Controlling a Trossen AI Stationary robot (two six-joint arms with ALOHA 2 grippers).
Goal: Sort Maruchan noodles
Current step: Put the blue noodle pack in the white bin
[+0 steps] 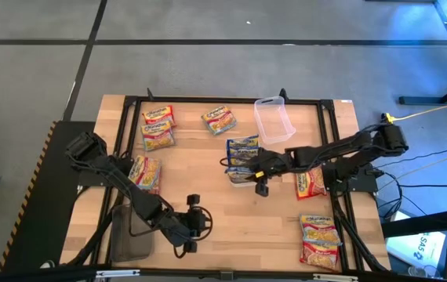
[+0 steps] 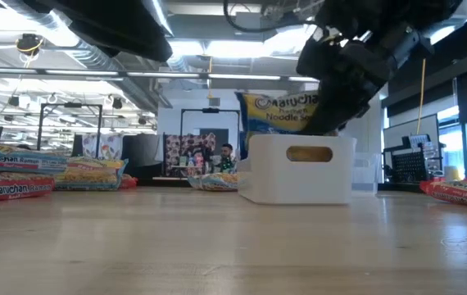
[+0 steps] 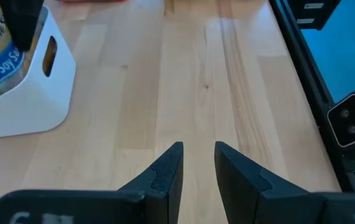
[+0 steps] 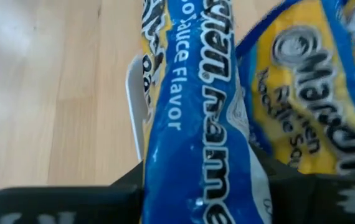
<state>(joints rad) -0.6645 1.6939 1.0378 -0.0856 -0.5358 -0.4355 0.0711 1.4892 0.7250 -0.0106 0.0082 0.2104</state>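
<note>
We see right gripper (image 1: 253, 168) clamping blue packet (image 4: 196, 124) on edge, long axis vertical, over white tray (image 2: 299, 168); left gripper (image 3: 197, 163) slightly open, idle.

A pale wooden counter (image 1: 216, 211) with a black frame along its edges carries everything. Directly on it lie ramen packets: two at the far left (image 1: 158, 128), one beside them (image 1: 219, 119), two stacked at the left edge (image 1: 145, 172), one right of centre (image 1: 310, 183) and two near the right corner (image 1: 320, 240). A clear tub (image 1: 274, 120) and a white tray (image 2: 296, 169) also stand on it.
</note>
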